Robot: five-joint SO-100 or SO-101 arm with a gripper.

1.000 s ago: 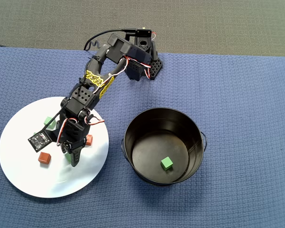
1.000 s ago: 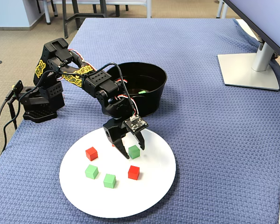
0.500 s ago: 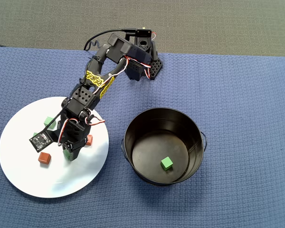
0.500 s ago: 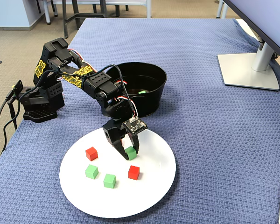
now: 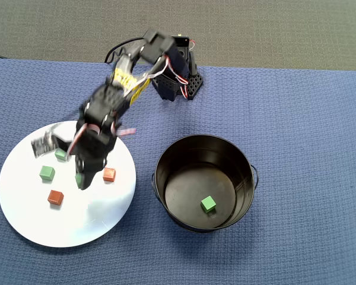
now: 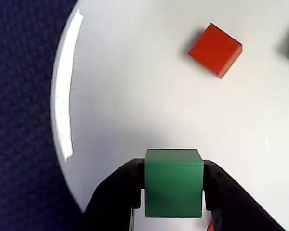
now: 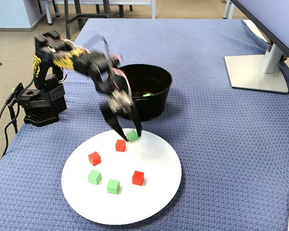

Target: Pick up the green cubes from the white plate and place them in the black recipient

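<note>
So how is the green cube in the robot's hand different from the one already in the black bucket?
The green cube in the hand is clamped between the two black fingers of the hand above the white plate; the green cube in the bucket lies loose on the bottom of the black bucket. One is gripped, the other touches nothing but the floor. Both are the same small matte green cube.
</note>
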